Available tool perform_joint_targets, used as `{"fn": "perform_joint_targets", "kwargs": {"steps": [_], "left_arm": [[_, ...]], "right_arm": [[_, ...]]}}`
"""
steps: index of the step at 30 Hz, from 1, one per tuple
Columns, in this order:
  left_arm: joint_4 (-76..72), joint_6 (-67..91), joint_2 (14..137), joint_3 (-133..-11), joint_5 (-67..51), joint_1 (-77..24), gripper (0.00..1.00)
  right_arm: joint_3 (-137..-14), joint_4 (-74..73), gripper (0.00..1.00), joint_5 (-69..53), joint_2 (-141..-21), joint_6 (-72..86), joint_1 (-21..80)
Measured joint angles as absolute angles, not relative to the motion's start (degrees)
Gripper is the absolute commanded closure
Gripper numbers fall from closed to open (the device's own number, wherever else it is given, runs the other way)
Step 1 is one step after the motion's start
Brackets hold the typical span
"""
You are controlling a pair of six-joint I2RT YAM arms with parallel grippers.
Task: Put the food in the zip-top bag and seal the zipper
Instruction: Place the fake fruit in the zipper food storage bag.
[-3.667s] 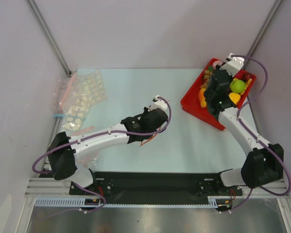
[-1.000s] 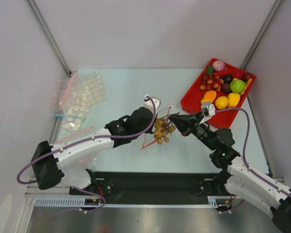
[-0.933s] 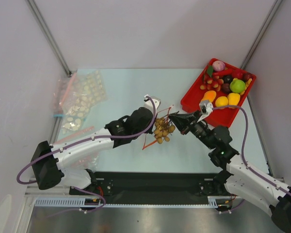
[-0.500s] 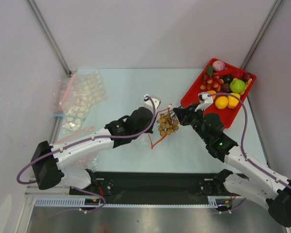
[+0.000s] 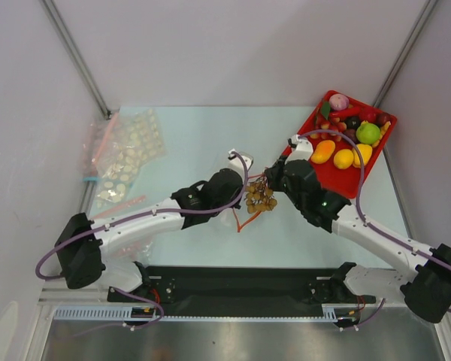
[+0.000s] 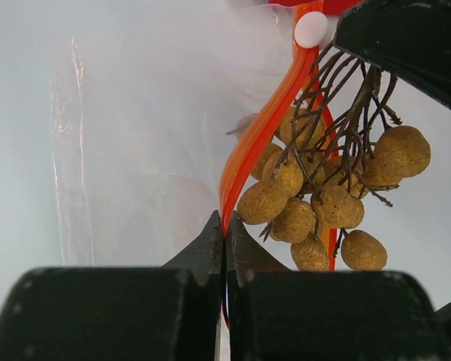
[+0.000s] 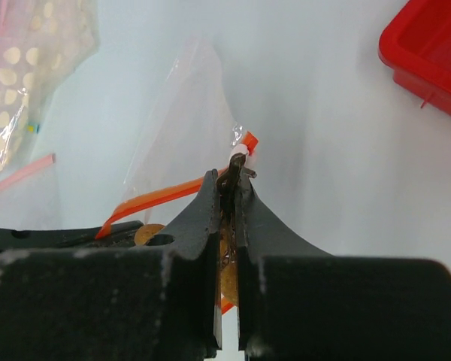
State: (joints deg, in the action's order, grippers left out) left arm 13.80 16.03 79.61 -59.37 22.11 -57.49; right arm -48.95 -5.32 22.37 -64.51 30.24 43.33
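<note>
A pale worktop [image 5: 188, 143] is seen from above, with both arms reaching toward its middle. A red tray [image 5: 347, 179] lies at the far right, and toy fruits and vegetables [image 5: 344, 158] are held in it. A heap of dotted bags [image 5: 124, 154] is spread at the far left, well apart from the tray.

The zip-top bag [image 6: 135, 150] is held up near the middle of the worktop, between the two arms; its clear film is seen best from the left wrist. The left tool [image 6: 225, 233] is closed on the zipper [image 6: 259, 143], whose red-orange strip is pinched between the fingertips and curves away from them.

The nut cluster [image 6: 323, 203] is hung just beside that strip, with some of the brown nuts partly hidden behind it. Its dark stems are gripped by the right tool [image 7: 227, 188], which is closed on them. Whether the cluster is already inside the bag cannot be told.

A small white tab [image 6: 311, 28] is seen at the far end of the zipper, close to the right tool's fingertips.
</note>
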Motion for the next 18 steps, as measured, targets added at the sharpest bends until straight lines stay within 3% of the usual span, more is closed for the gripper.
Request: {"fn": "perform_joint_targets", "kwargs": {"steps": [18], "left_arm": [[12.5, 16.0, 86.7, -60.5, 29.5, -60.5, 1.0]], "right_arm": [[-60.6, -24.0, 1.0, 14.2, -74.8, 48.4, 37.5]]}}
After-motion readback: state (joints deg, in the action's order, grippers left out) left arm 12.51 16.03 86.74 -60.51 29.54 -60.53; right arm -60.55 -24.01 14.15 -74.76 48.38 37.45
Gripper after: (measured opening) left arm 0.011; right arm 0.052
